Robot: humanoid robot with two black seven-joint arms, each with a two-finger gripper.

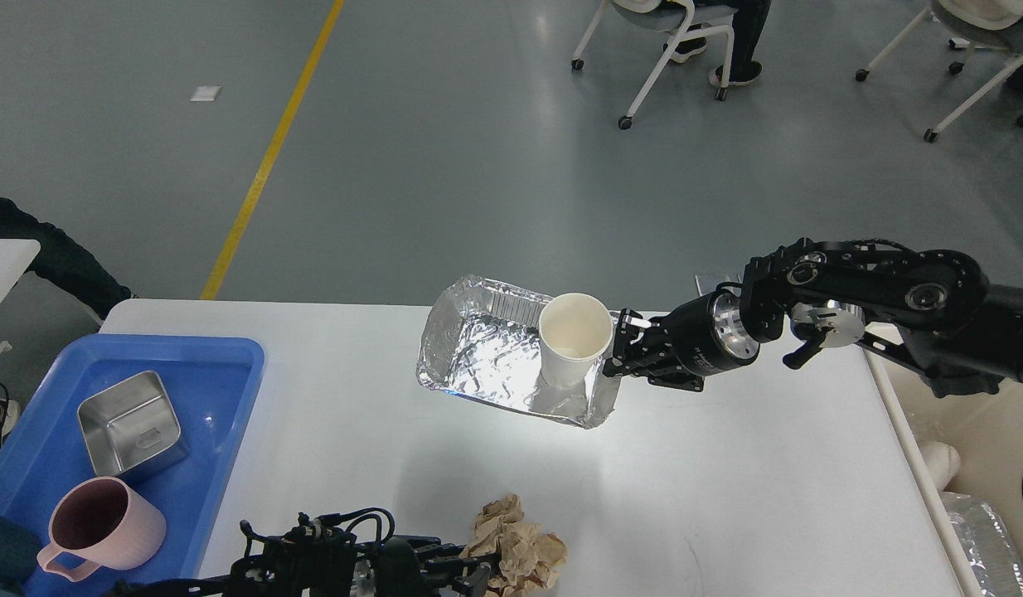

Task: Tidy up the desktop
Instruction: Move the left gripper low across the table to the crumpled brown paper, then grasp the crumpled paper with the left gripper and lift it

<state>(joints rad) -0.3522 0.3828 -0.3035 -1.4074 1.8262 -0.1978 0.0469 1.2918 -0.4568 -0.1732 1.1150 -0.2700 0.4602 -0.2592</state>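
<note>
The white desktop (pixel 727 481) fills the lower view. My right gripper (pixel 621 347) is shut on the right rim of a crinkled foil tray (pixel 487 356) and holds it slightly tilted well above the desktop. A white paper cup (pixel 574 348) stands upright in the tray's right end, next to the gripper. My left gripper (pixel 478 576) is at the bottom edge, shut on a crumpled brown paper ball (pixel 520 549) at the front of the desktop; its fingers are partly cut off by the frame.
A blue plastic tray (pixel 221 365) at the left holds a square steel container (pixel 130 423) and a pink mug (pixel 105 522). A cream bin (pixel 1001 448) with foil scrap (pixel 988 539) stands off the desktop's right edge. Chairs stand on the floor beyond.
</note>
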